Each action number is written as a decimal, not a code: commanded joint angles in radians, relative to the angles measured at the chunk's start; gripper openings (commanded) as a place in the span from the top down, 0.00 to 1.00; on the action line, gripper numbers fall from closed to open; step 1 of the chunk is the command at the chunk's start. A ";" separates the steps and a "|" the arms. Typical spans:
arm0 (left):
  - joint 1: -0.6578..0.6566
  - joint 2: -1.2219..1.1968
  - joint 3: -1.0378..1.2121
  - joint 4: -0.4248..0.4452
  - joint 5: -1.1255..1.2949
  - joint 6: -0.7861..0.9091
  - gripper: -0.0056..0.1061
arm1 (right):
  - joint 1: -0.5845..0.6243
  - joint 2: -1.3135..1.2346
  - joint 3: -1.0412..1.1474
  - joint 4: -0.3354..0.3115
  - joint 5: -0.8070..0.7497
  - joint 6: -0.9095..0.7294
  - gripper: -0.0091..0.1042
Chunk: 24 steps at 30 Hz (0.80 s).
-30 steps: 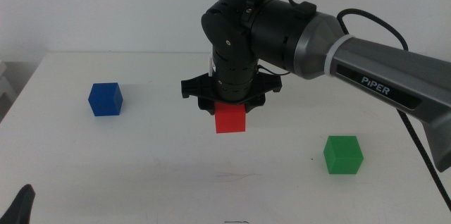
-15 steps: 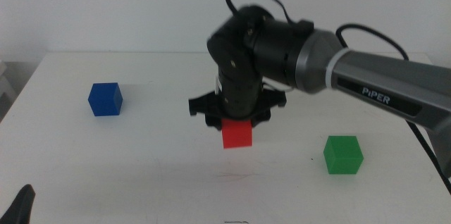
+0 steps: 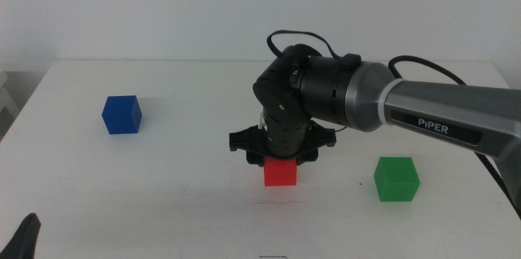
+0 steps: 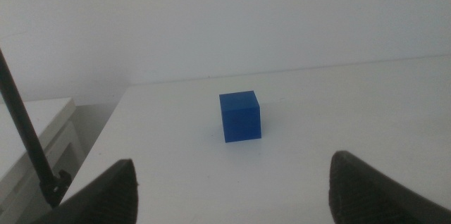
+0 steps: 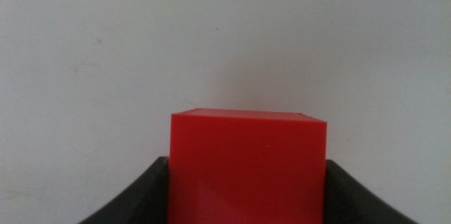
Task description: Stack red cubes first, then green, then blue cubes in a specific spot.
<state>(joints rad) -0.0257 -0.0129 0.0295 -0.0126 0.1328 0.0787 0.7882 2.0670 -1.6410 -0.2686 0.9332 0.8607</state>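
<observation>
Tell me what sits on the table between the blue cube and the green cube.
In the middle view, the red cube lies between the blue cube and green cube, clamped in the right gripper. Otherwise only bare white table.

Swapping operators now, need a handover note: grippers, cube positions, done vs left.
Right gripper: shut on the red cube, low over the middle of the white table; contact with the table cannot be confirmed.
Left gripper: open, waiting near the bottom-left corner of the middle view, facing the blue cube.
Blue cube: on the table, left side. Green cube: on the table, right side. Neither touched.
Done: red picked up and carried.
Left: release red, stack green on it, then blue on top.
</observation>
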 commanded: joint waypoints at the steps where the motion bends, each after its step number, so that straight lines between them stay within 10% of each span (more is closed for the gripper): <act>1: -0.001 -0.021 -0.003 -0.009 -0.085 -0.006 0.12 | -0.005 -0.061 -0.009 -0.023 -0.030 0.008 0.93; 22: -0.001 -0.021 -0.003 -0.009 -0.085 -0.006 0.12 | 0.003 -0.011 -0.003 0.028 -0.027 0.034 0.93; 24: -0.001 -0.021 -0.003 -0.009 -0.085 -0.006 0.12 | 0.003 -0.011 -0.003 0.046 -0.027 0.022 0.77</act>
<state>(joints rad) -0.0257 -0.0129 0.0295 -0.0126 0.1337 0.0787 0.7891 2.1038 -1.6213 -0.2250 0.9052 0.8933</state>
